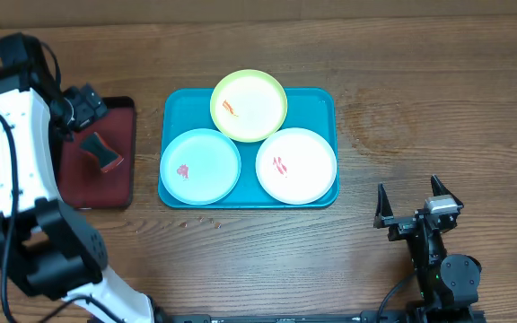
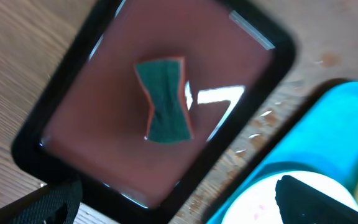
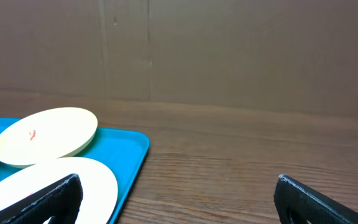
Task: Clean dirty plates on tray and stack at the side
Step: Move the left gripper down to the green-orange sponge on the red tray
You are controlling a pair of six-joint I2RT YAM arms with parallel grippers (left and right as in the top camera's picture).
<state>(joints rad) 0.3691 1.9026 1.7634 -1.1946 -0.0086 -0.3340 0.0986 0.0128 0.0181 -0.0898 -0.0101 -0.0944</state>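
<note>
Left jaws above sponge (image 2: 165,99) and right jaws near tray (image 1: 326,100) both gape wide, empty; plates (image 1: 296,165) look light, stiff, slick plastic, so pinch the raised rim.

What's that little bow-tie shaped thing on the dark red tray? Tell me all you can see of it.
It is a sponge, pinched in at the waist like an hourglass. Its top face is a dark green scouring layer; the body beneath looks like orange foam. It lies green side up near the middle of the small dark red, black-rimmed tray, left of the blue tray. Only that red tray touches it.
</note>
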